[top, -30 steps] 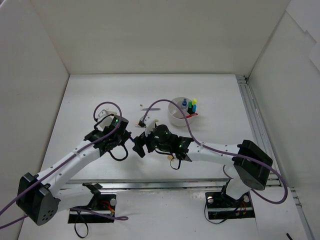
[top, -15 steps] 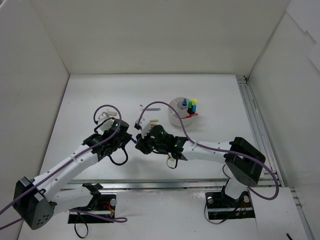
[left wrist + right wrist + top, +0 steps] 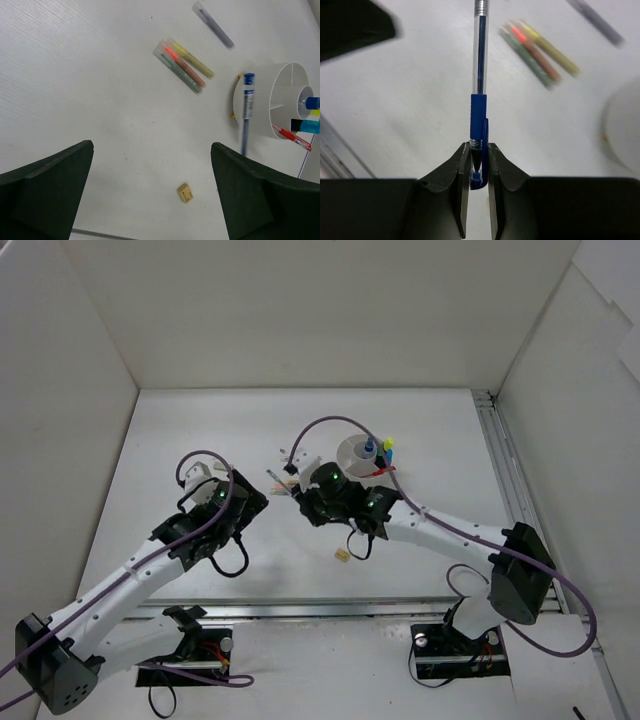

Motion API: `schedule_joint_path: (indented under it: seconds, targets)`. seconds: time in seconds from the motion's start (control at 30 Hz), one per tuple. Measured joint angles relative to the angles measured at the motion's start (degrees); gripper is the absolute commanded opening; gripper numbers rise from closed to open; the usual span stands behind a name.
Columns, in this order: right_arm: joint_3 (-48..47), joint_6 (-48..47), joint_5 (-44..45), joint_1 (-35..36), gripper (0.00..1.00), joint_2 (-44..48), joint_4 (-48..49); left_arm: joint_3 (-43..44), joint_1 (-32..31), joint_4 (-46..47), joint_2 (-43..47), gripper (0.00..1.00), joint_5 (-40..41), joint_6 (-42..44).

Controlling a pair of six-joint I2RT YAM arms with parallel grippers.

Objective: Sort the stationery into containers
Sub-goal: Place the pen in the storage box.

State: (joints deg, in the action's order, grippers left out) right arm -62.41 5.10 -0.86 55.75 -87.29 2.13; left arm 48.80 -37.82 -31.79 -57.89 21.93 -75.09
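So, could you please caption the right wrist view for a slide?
Right gripper shut on a clear blue pen, with three pastel pencils lying beyond.

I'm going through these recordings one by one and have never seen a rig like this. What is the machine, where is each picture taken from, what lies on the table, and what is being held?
The machine is two robot arms bolted at the near edge of a white table. Each arm ends in a two-finger gripper. One picture comes from a fixed camera above and behind the arms. The other two come from cameras on the wrists, each looking past its own fingers.

The right gripper is clamped on a clear pen with a blue grip. The left gripper is open and holds nothing.

On the table lie three thin pastel pencils side by side, a clear marker and a small beige eraser. The round white organizer holds highlighters and a red pen.
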Motion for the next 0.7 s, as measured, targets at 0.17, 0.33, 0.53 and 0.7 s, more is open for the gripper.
schedule_joint_path:
  seconds: [0.17,0.33,0.53,0.7]
  targets:
    - [-8.63,-7.85,0.48,-9.22,0.0,1.62,-19.69,0.0,2.27,-2.47,4.94,0.99,1.79,3.43]
    - [-18.97,-21.62,5.97,-9.94,0.0,-0.13,-40.87,-0.98,6.05,-2.47,6.62,0.99,1.14,7.23]
    - [-32.13,-31.69,15.17,-10.43,0.0,-7.1,-59.98,-2.54,9.81,-1.81,3.48,0.99,-2.86,10.58]
    - [-36.79,-38.56,19.39,-14.08,0.0,-8.24,-67.6,-2.93,11.43,-0.37,0.15,0.99,-5.99,12.96]
